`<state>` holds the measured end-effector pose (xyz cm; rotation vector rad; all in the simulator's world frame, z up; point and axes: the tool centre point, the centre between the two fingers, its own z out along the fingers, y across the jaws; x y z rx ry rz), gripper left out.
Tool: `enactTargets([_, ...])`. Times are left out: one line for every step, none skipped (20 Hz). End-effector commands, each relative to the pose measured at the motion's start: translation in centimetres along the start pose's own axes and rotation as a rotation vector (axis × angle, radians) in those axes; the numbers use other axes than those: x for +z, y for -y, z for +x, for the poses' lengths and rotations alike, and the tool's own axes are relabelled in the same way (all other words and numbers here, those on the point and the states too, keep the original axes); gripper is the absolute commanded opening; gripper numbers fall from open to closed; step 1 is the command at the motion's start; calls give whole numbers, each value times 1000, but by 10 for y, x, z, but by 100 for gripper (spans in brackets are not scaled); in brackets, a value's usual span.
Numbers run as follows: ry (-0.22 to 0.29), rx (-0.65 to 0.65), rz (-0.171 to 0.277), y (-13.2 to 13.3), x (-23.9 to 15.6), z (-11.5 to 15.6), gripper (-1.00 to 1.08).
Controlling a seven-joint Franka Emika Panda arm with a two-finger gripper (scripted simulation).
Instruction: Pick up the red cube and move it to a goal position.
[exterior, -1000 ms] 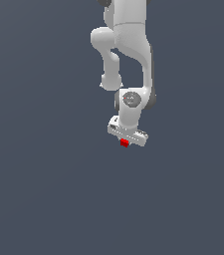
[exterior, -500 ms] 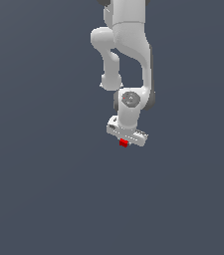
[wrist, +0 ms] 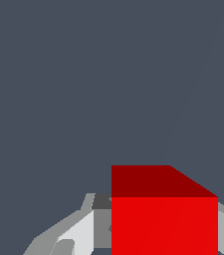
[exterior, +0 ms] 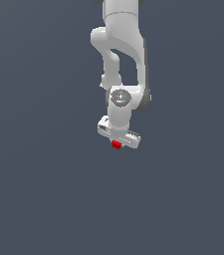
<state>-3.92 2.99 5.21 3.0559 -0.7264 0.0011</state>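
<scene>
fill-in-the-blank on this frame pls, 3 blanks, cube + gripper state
1. The cube between the fingers of the gripper is coloured ____.
2. In the exterior view, the cube sits directly ____ the white gripper body.
3. In the wrist view, the cube shows two faces, and the ____ shade is on the one nearer the camera.

Missing words: red; below; brighter
</scene>
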Motion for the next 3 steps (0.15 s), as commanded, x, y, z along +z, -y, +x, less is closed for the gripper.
enactTargets([1, -2, 0, -3, -4, 6, -100])
enactTargets([1, -2, 0, -3, -5, 7, -100])
enactTargets([1, -2, 0, -3, -5, 7, -100])
